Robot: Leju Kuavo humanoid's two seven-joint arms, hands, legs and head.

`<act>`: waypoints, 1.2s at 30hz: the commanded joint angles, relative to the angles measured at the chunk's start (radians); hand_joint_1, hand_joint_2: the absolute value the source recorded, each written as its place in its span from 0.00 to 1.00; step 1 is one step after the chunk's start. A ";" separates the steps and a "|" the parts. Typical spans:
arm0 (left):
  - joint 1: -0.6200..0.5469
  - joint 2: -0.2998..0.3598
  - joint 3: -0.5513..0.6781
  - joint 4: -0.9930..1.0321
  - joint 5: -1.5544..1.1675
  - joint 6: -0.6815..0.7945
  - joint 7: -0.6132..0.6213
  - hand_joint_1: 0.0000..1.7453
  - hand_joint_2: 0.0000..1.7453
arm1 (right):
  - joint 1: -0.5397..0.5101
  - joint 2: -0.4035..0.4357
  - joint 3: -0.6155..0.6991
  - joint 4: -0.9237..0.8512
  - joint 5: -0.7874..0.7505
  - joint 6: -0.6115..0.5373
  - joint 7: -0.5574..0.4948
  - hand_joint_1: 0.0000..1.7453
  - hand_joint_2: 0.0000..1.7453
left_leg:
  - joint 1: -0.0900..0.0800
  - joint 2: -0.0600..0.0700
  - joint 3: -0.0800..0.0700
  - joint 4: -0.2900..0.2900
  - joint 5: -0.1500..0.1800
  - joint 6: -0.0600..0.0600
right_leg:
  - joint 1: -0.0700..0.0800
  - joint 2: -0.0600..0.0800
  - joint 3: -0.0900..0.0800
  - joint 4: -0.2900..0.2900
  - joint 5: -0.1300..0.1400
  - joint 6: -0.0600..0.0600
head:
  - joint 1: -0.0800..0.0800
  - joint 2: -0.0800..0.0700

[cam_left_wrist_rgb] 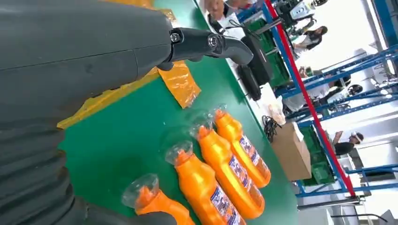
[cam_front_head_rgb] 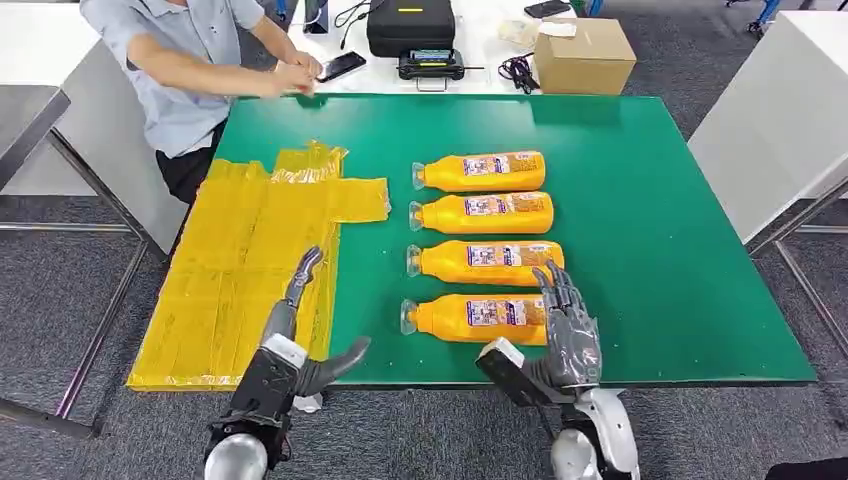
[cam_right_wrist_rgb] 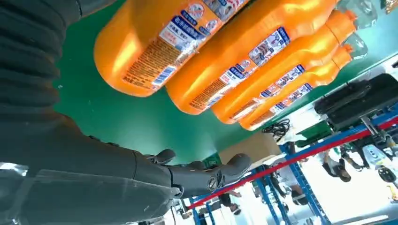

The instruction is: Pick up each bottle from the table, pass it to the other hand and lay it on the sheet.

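Four orange plastic bottles lie on their sides in a neat column on the green desk (cam_front_head_rgb: 650,220), clear caps pointing toward the yellow sheet (cam_front_head_rgb: 240,270). The nearest bottle (cam_front_head_rgb: 475,317) lies at the desk's front edge, with the right robot hand (cam_front_head_rgb: 568,325) beside its base, fingers spread and holding nothing. The left robot hand (cam_front_head_rgb: 300,330) hovers over the sheet, also spread and empty. The bottles look smooth, glossy and rounded, so a sideways grasp could roll the nearest one against its neighbour (cam_front_head_rgb: 485,261) or off the front edge. The sheet is thin crinkled film that may bunch under a bottle. A person (cam_front_head_rgb: 190,60) works at the far corner.
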 commanded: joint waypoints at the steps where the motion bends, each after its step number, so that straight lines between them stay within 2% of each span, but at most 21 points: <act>1: -0.044 0.001 -0.013 0.073 0.005 -0.001 0.006 0.00 1.00 | -0.047 -0.046 0.036 0.066 0.010 0.001 0.011 0.00 1.00 | 0.002 0.001 0.005 0.000 -0.002 -0.003 | 0.002 0.000 0.005 -0.001 -0.002 -0.003 | 0.000 0.000; 8: -0.030 0.001 -0.031 0.052 -0.001 -0.011 0.011 0.00 1.00 | -0.053 -0.052 0.002 0.078 0.005 0.023 0.049 0.00 1.00 | 0.001 0.000 0.002 -0.001 -0.001 -0.001 | 0.001 0.000 0.002 -0.001 -0.001 -0.002 | 0.000 0.000; 11: -0.052 0.001 -0.032 0.082 -0.001 -0.019 0.012 0.00 1.00 | -0.095 -0.077 0.013 0.173 0.011 0.075 0.082 0.00 1.00 | 0.001 0.001 0.004 0.000 -0.001 -0.002 | 0.002 0.000 0.004 -0.001 -0.001 -0.002 | 0.000 0.000; 17: -0.091 0.001 -0.051 0.143 0.012 -0.036 0.006 0.00 1.00 | -0.179 -0.141 0.044 0.351 0.045 0.090 0.116 0.00 1.00 | 0.002 0.000 0.005 -0.001 -0.001 -0.002 | 0.002 -0.001 0.005 -0.002 0.000 -0.003 | 0.000 0.000; 23: -0.091 0.001 -0.051 0.144 0.012 -0.036 0.006 0.00 1.00 | -0.181 -0.142 0.044 0.351 0.045 0.090 0.116 0.00 1.00 | 0.001 0.000 0.004 -0.001 -0.001 -0.002 | 0.001 -0.001 0.004 -0.001 -0.001 -0.002 | 0.000 0.000; 36: -0.117 0.001 -0.070 0.200 0.033 -0.064 0.012 0.00 1.00 | -0.223 -0.188 0.153 0.439 0.114 0.118 0.169 0.00 1.00 | 0.001 0.000 0.002 -0.001 0.000 -0.001 | 0.001 0.000 0.002 -0.001 0.000 -0.001 | 0.000 0.000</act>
